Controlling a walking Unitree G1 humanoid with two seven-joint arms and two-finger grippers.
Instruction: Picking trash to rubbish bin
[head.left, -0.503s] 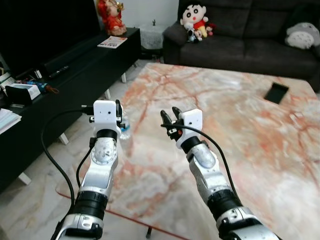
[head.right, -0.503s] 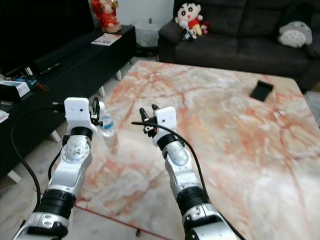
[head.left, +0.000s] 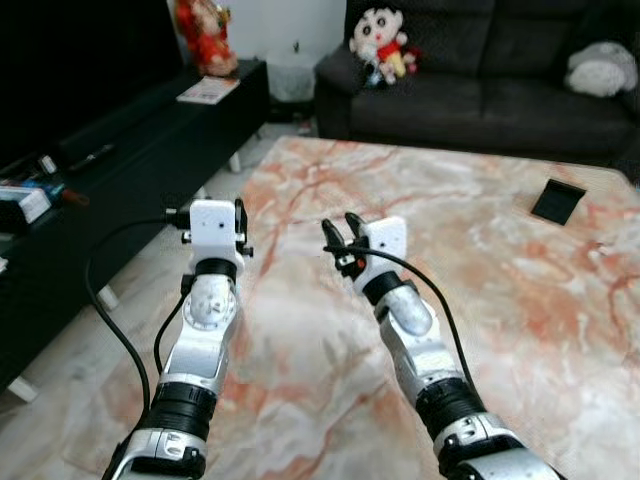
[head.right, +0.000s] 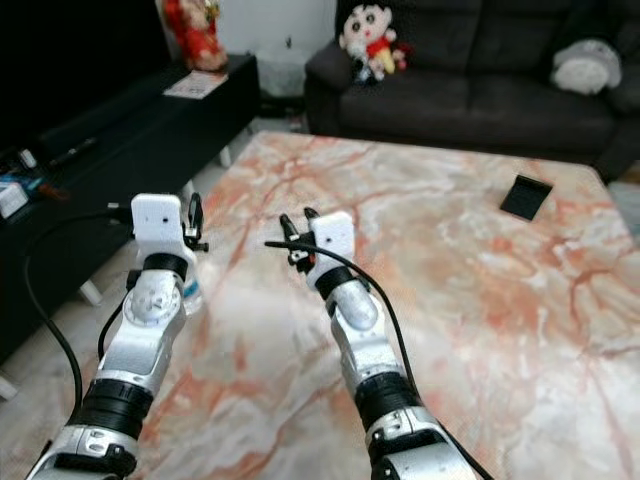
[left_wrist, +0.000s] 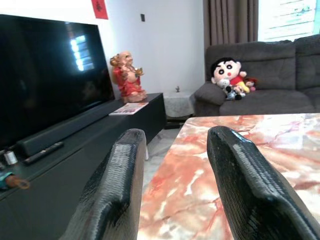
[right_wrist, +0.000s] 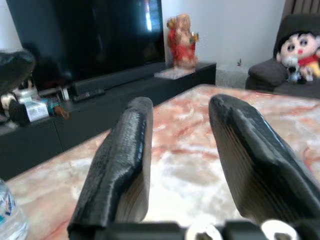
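Note:
A small clear plastic water bottle (head.right: 190, 293) with a blue label stands near the left edge of the marble table (head.left: 480, 260), partly hidden behind my left wrist; it also shows as the bottle (right_wrist: 7, 216) in the right wrist view. My left gripper (head.right: 193, 214) is raised just above and in front of it, open, its fingers (left_wrist: 116, 185) holding nothing. My right gripper (head.left: 340, 232) hovers over the table a little to the right of the bottle, open, with nothing between its fingers (right_wrist: 122, 160).
A long black TV cabinet (head.left: 120, 130) with a TV runs along the left, across a strip of floor. A dark sofa (head.left: 480, 70) with plush toys (head.left: 382, 45) stands behind the table. A black flat object (head.left: 556, 200) lies at the table's far right.
The whole picture has shifted and blurred, so the camera has moved. Both arms hold the same raised pose. The bottle now appears lower, beside my left wrist.

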